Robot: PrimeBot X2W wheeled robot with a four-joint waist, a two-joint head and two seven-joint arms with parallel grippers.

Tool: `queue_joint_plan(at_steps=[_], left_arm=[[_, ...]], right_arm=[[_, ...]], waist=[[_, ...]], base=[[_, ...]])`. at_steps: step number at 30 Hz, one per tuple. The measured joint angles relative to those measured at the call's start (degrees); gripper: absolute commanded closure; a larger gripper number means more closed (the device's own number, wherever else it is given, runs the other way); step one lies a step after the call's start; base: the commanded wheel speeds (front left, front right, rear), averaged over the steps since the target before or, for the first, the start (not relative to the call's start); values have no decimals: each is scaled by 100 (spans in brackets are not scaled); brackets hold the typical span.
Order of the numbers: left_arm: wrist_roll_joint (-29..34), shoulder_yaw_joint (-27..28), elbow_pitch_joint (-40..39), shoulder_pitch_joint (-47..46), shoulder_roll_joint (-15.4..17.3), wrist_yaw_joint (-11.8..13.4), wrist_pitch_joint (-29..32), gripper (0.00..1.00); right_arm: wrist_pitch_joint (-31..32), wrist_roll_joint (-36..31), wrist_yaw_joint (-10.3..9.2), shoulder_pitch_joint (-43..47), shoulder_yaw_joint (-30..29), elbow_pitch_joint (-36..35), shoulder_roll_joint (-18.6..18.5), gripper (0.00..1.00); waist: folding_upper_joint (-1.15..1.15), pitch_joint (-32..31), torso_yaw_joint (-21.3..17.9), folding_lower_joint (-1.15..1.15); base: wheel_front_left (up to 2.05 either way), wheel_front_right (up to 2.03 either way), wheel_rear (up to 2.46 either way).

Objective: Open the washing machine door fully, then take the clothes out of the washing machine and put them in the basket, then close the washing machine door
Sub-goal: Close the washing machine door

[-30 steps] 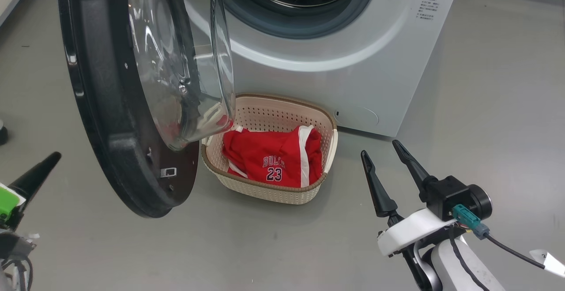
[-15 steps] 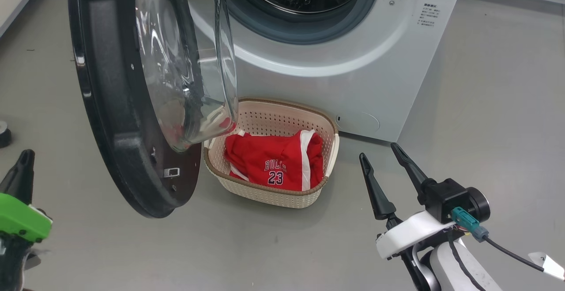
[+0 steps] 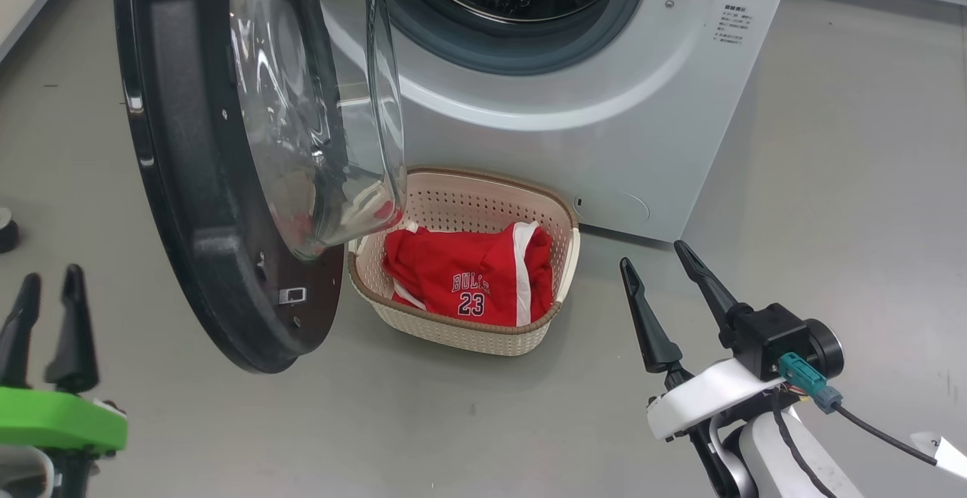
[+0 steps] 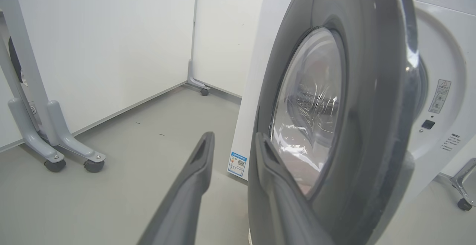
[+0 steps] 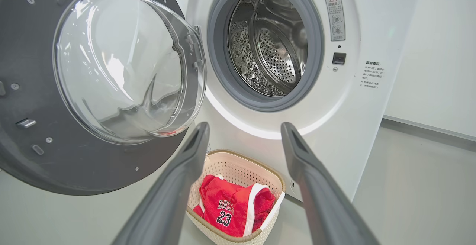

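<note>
The washing machine door stands swung out to the left, its glass bowl facing the white washing machine. Its steel drum looks bare. The clothes, a red "BULLS 23" jersey, lie in the cream basket on the floor in front of the washer. My left gripper is at the lower left, outside the door and apart from its rim, fingers slightly parted and holding nothing. In the left wrist view, my left gripper points at the door's outer edge. My right gripper hangs open right of the basket, empty.
Grey floor surrounds the washer. White wall panels and a grey stand on castors lie left of the door. A small dark round thing sits at the far left edge of the floor. Another castor stands by the washer's right side.
My left gripper has turned its fingers upward and gone from shut to slightly parted. The camera shifted a little at first. Door, basket, clothes and right gripper stay as they were.
</note>
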Motion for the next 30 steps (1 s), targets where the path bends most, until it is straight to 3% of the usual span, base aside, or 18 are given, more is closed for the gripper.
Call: queue_joint_plan(at_steps=[16, 30], left_arm=[[287, -535, 673, 221, 297, -1, -1334, 0], [409, -846, 1104, 221, 457, -2, -1673, 0]], right_arm=[[0, 0, 2, 5, 3, -15, 9, 0], [0, 0, 5, 38, -14, -21, 13, 0]], waist=[[0, -44, 25, 0], [0, -80, 20, 0]], base=[[0, 0, 0], [0, 0, 0]])
